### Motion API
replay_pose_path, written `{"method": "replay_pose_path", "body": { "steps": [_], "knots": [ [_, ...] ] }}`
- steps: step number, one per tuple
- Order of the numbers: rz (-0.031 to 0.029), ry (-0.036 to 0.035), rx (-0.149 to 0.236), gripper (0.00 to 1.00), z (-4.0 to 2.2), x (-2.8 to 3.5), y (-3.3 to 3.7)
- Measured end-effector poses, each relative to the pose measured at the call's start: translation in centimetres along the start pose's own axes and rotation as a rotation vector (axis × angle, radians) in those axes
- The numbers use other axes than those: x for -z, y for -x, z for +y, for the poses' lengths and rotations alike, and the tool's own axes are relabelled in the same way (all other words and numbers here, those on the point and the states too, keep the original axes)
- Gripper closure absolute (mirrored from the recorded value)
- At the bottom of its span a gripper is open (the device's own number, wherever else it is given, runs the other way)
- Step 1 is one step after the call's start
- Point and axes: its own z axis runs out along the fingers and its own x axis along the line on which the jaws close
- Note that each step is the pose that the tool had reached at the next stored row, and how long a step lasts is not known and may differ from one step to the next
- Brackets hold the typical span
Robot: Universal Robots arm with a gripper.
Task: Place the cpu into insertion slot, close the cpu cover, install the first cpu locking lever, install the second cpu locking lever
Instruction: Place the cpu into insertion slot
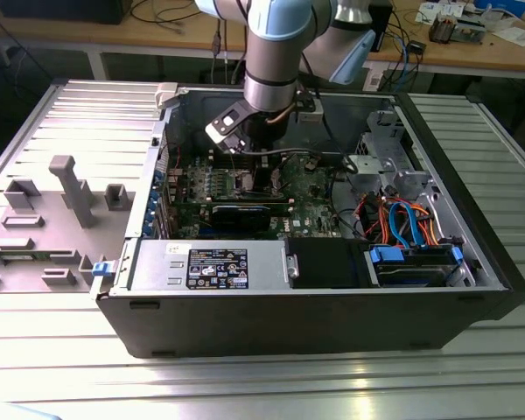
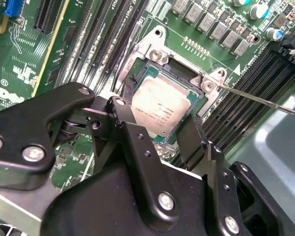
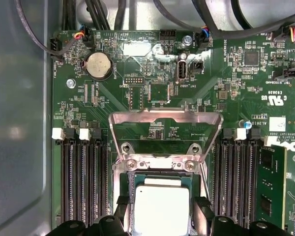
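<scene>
Two black fingers (image 3: 202, 216) of the gripper (image 3: 162, 219) bracket the cpu (image 3: 161, 206), one beside each of two opposite edges. The jaws are set to about the width of the chip, with the pads at or close to its green border. The silvery top is facing up and level, and I judge the fingers also stay off the delicate underside.

In the second wrist view the cpu (image 2: 164, 101) lies inside the insertion slot (image 2: 183, 70), its edges parallel with the dark socket frame. It looks seated or all but seated, though I cannot tell how hard the pads press on it, if at all.

The cpu cover (image 3: 166, 117) is swung open on its hinge and tilted back away from the slot. This leaves the opening free for a straight descent, and the cover is not yet closed. A thin locking lever (image 2: 260, 101) juts out from one corner of the socket, released and slanting across the memory slots (image 2: 246, 83). It has to be free like this for the cover to lift at all.

In the exterior view the arm (image 1: 271, 52) reaches down into the open computer case (image 1: 289, 328), with the gripper (image 1: 249, 149) low over the motherboard (image 1: 315, 188). As I read it, the placing step is at or near its end, while the cover and both levers remain undone
</scene>
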Motion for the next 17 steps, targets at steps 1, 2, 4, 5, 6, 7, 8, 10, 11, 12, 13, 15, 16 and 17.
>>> {"method": "replay_pose_path", "body": {
  "steps": [1,2,4,5,6,7,8,10,11,12,13,15,16,17],
  "knots": [
    [-0.0014,-0.0013,0.001,0.38,0.14,0.01,-0.09],
    [-0.0020,-0.0017,0.002,0.38,0.20,0.02,-0.13],
    [-0.0030,-0.0029,0.003,0.38,0.36,0.02,-0.27],
    [-0.0031,-0.0032,0.003,0.38,0.39,0.02,-0.33],
    [-0.0030,-0.0034,0.003,0.38,0.43,0.02,-0.38],
    [-0.0030,-0.0036,0.003,0.38,0.47,0.03,-0.43],
    [-0.0030,-0.0037,0.003,0.38,0.48,0.03,-0.46],
    [-0.0030,-0.0038,0.003,0.38,0.49,0.03,-0.46],
    [-0.0030,-0.0038,0.003,0.38,0.49,0.03,-0.46],
    [-0.0030,-0.0038,0.003,0.38,0.49,0.03,-0.46],
    [-0.0030,-0.0038,0.003,0.38,0.49,0.03,-0.46],
    [-0.0029,-0.0029,0.002,0.38,0.45,0.25,-0.46],
    [-0.0029,-0.0022,0.002,0.38,0.43,0.54,-0.45],
    [-0.0030,-0.0019,0.002,0.38,0.41,0.81,-0.45]
  ]
}}
